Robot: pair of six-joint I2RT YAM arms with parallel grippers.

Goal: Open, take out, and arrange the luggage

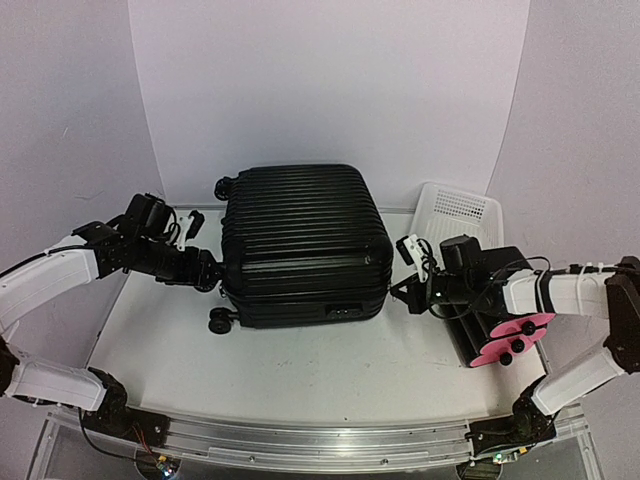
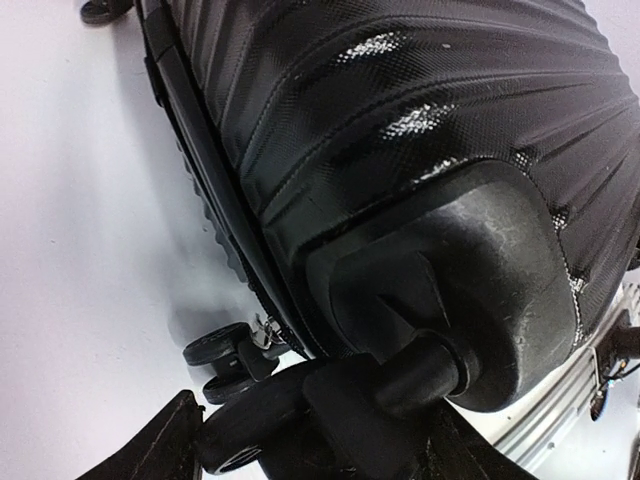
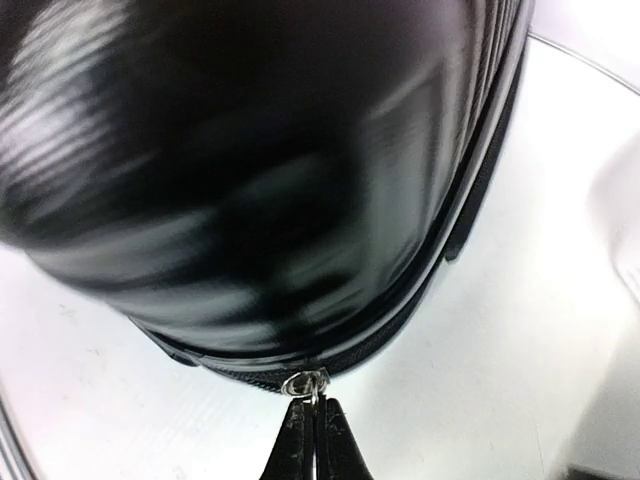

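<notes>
The luggage point(image 1: 300, 235), a large black ribbed hard-shell suitcase, lies flat and closed in the middle of the table. My left gripper point(image 1: 212, 272) is at its left side. In the left wrist view its fingers point(image 2: 165, 445) close around a caster wheel point(image 2: 250, 420) at the case's corner. My right gripper point(image 1: 400, 290) is at the case's right front corner. In the right wrist view it point(image 3: 318, 415) is shut on the silver zipper pull point(image 3: 312, 385) on the zipper seam.
A white mesh basket point(image 1: 458, 212) stands at the back right. A black box with pink drawer fronts point(image 1: 505, 340) lies under my right arm. Other wheels stick out at the case's front left point(image 1: 221, 320) and back left point(image 1: 224, 186).
</notes>
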